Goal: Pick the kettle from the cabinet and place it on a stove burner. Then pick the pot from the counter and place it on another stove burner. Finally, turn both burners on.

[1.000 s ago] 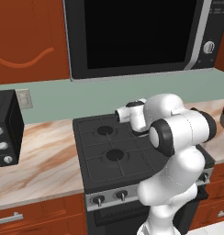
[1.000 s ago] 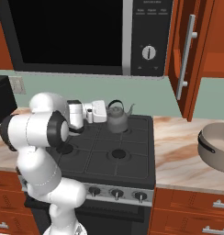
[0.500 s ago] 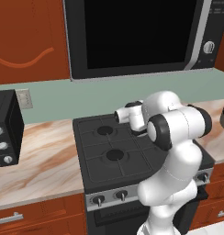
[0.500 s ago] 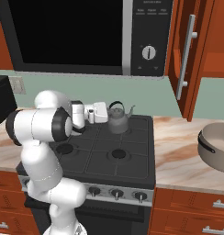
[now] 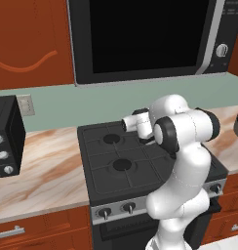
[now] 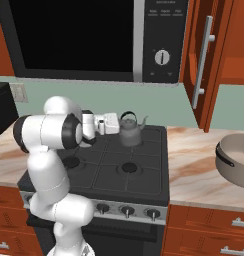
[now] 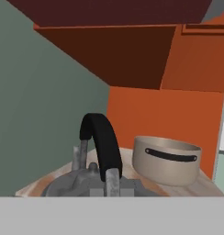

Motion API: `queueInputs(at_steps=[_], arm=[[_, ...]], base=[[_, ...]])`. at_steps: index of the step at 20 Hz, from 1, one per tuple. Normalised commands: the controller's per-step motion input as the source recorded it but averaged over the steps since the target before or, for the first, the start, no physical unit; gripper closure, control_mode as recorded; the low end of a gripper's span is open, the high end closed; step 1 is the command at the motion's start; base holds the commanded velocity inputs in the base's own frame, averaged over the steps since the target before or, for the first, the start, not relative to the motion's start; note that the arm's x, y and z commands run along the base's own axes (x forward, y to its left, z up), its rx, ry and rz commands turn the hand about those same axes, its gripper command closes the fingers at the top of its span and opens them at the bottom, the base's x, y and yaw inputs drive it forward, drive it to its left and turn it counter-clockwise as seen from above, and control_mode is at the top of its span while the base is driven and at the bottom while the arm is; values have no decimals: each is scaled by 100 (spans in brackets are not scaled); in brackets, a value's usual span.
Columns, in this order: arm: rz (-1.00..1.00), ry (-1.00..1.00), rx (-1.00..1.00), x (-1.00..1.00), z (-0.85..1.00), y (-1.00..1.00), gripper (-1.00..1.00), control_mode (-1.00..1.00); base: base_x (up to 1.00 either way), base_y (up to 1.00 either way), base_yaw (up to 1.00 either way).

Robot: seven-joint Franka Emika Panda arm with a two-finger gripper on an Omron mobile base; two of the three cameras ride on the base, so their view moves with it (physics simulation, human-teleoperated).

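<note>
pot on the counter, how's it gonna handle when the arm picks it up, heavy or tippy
The pot looks wide, metal and rigid, so probably heavy for a two-finger gripper. A dark side handle seems the only grip, so lifted there it may well swing or tilt. On the counter its broad base makes tipping unlikely.

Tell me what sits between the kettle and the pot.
Nothing stands between them. In the right base view the kettle sits on a rear burner, the pot on the counter; only bare cooktop and marble lie between.

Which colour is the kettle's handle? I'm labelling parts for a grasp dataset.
Black, an arch over the grey kettle body; the handle shows best in the hand view.
</note>
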Motion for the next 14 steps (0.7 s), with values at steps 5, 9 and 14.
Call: queueInputs(at_steps=[5, 9, 14], arm=[[0, -6, -1, 16, -31, -4, 100, -100], [0, -6, 0, 19, -30, 0, 100, -100], [0, -8, 0, 18, -28, 0, 100, -100]], base=[[0, 0, 0], [0, 0, 0], [0, 0, 0]])
